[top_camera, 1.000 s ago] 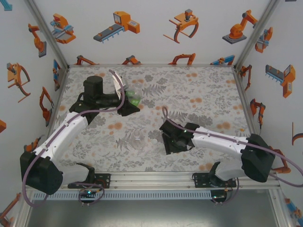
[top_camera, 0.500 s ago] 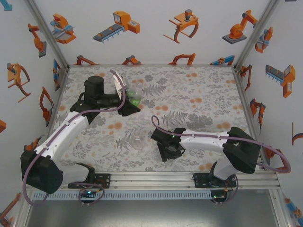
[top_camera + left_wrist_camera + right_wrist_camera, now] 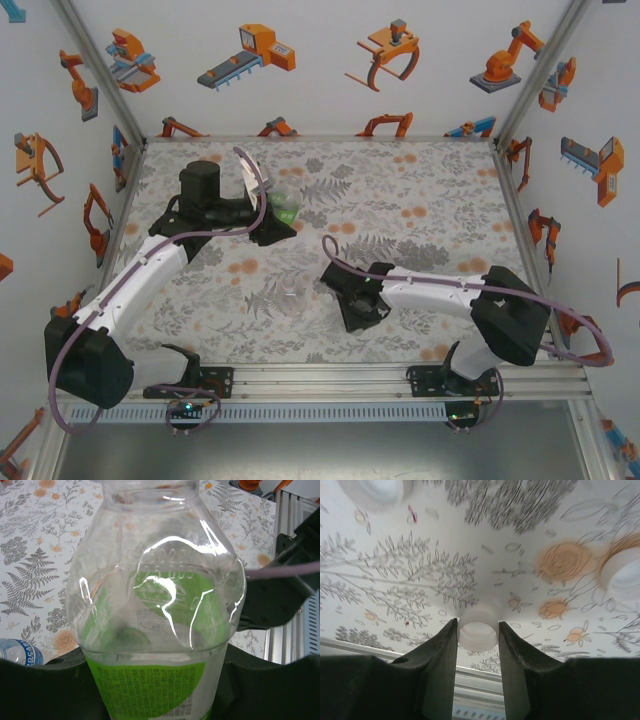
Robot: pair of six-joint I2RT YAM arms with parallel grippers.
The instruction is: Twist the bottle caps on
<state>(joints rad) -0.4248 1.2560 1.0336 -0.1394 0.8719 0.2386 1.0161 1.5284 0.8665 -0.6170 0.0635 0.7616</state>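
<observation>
Bottle [image 3: 155, 605]: clear plastic, glossy, sharp white glints running over the embossed shoulder.
Bottle label [image 3: 150, 690]: green printed film, smooth, low sheen.
Cap [image 3: 477, 631]: white plastic, smooth, a soft satin look.
Right gripper fingers [image 3: 437, 670]: black, matt, faintly grainy.
Table cover [image 3: 420, 190]: floral printed sheet, flat and matt.
Front rail [image 3: 320, 378]: bare metal, brushed silver.
Cable [image 3: 285, 570]: purple sheath, smooth, a slight shine.
</observation>
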